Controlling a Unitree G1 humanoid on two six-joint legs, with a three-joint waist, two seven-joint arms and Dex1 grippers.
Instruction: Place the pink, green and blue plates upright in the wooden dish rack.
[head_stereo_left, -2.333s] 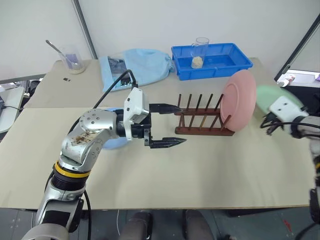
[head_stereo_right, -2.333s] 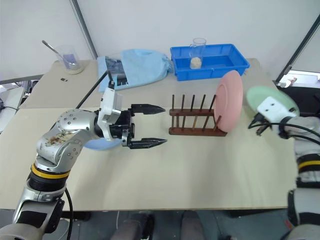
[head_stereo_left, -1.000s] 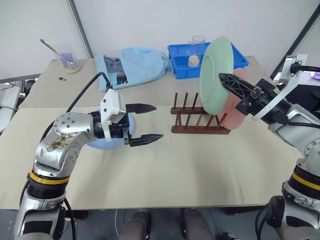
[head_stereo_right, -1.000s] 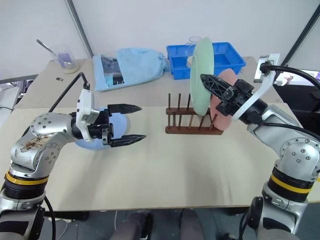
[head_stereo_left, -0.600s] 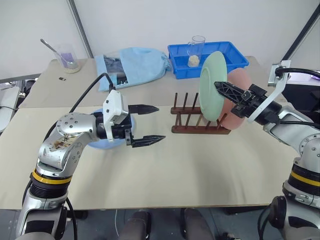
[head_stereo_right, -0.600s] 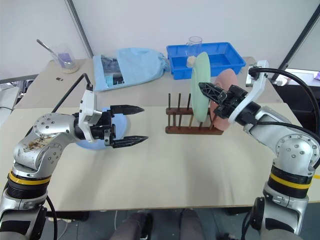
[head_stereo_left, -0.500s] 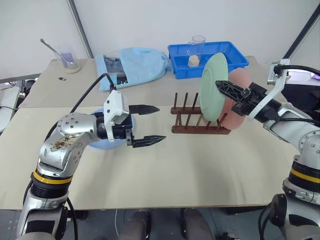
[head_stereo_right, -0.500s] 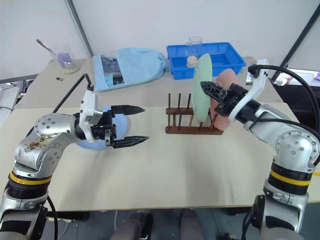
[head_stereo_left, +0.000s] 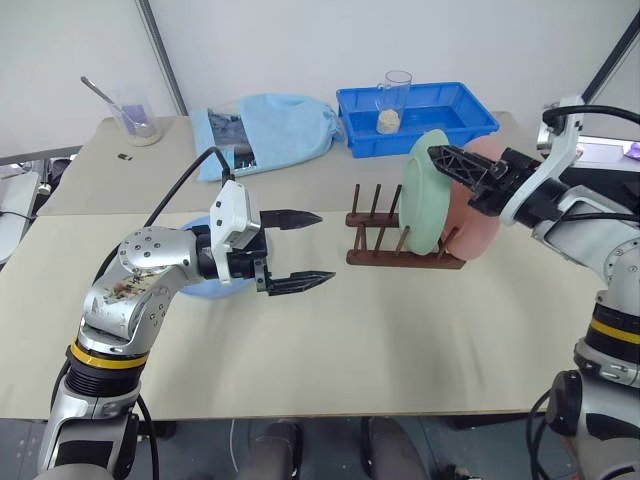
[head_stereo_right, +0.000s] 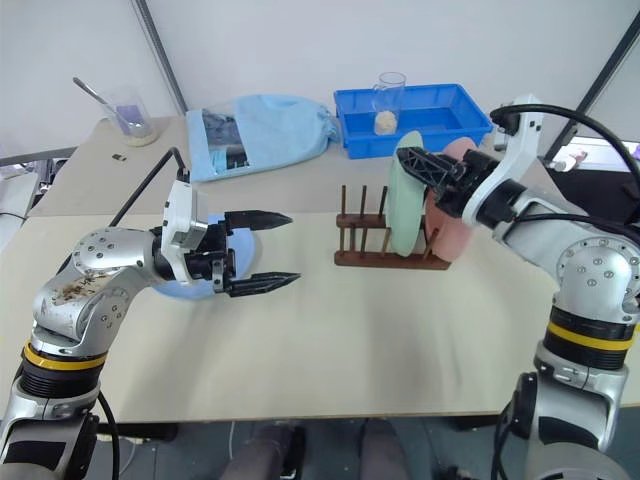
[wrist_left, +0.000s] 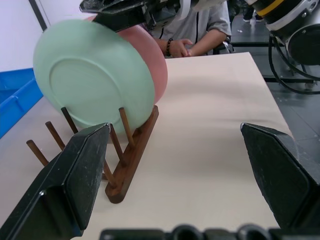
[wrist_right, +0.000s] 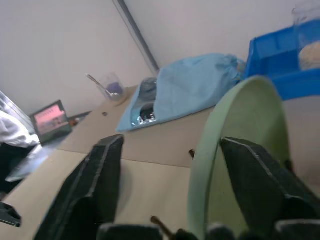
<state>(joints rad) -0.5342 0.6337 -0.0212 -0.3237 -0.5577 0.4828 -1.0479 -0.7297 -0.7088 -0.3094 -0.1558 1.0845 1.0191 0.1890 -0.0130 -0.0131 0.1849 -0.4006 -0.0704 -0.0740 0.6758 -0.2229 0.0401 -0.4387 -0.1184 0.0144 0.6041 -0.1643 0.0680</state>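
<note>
The green plate (head_stereo_left: 424, 206) stands upright in the wooden dish rack (head_stereo_left: 400, 258), leaning on the pink plate (head_stereo_left: 477, 214), which stands at the rack's right end. My right gripper (head_stereo_left: 440, 158) is open. Its fingers (wrist_right: 106, 186) straddle the green plate's top rim (wrist_right: 201, 165) without pinching it. The blue plate (head_stereo_right: 186, 290) lies flat on the table, mostly hidden under my left arm. Just right of it, and left of the rack, my left gripper (head_stereo_left: 326, 247) hovers open and empty, pointing at the rack (wrist_left: 131, 161).
At the back of the table are a bright blue tray (head_stereo_left: 452, 118) with a glass cup (head_stereo_left: 392, 100), a light blue cloth bag (head_stereo_left: 272, 130) and a beaker with a spoon (head_stereo_left: 137, 116). A person (wrist_left: 199, 26) sits beyond the table's right end.
My right gripper lowered the green plate into the rack beside the pink plate, then opened and let it go. The left arm kept still.
</note>
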